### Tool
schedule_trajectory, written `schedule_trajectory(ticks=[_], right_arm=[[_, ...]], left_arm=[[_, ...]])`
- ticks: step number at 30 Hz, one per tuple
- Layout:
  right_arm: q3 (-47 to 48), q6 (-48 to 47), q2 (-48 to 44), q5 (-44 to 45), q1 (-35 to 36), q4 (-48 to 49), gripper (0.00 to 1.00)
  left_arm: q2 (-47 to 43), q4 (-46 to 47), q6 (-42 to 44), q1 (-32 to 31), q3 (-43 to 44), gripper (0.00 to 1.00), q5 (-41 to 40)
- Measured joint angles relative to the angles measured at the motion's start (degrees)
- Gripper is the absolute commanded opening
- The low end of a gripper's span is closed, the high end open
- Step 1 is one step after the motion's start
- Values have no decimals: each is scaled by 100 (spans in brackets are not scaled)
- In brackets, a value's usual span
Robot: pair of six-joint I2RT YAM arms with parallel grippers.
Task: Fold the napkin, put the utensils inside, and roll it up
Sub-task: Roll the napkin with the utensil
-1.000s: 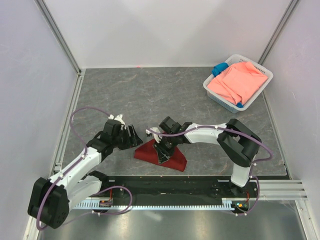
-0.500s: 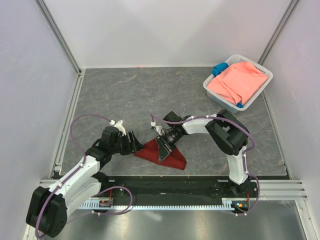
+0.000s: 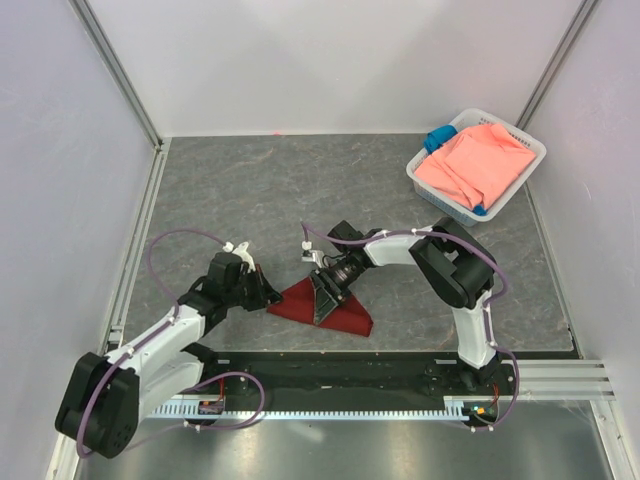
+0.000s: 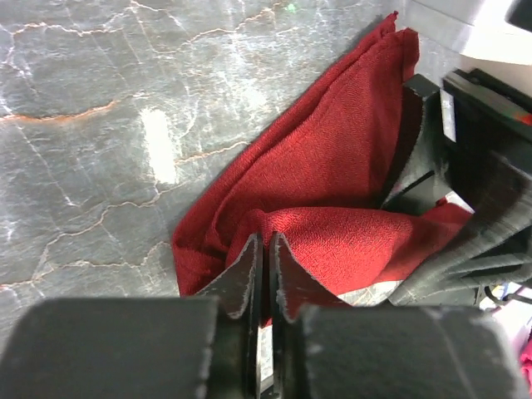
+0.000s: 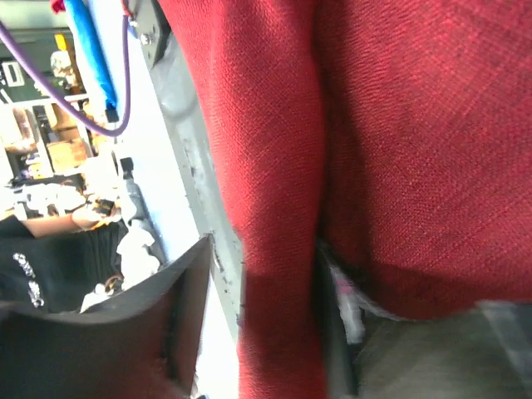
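1. Could drag the whole napkin (image 3: pixel 350 322), which lies as a bunched triangle on the bench (image 3: pixel 250 190) between the two arms, instead of folding it, with the left fingers (image 4: pixel 259 264) pinched fully shut on its left corner.
2. Could lose that corner on a quick lift, because of so little cloth inside the pinch.
3. Could snag on the right fingers (image 3: pixel 323 298), which stand partly open astride a raised fold near the middle without clamping it; would spoil the fold if caught on rising.
4. Cannot find the utensils in any view; if hidden under the cloth, might be pushed askew.
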Motion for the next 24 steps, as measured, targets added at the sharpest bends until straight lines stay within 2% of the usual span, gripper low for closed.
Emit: schedule_trajectory(ticks=[1,7,12,18,24], right_arm=[[11,26,-31,7,0,-9,70],[13,-87,-496,614,-20,-114,80],[7,-297,-1084,1447,-44,-278,84],[-179,-627,-2201,2465,37,-173,88],[-708,-1062,-2951,4017,1056,160,89]], left_arm=[[33,9,-4,0,0,2,-7],[315,-11,-7,0,46,2,-22],[713,-81,2,0,267,2,-11],[979,-170,4,2,455,2,13],[1233,-417,11,2,697,2,9]])
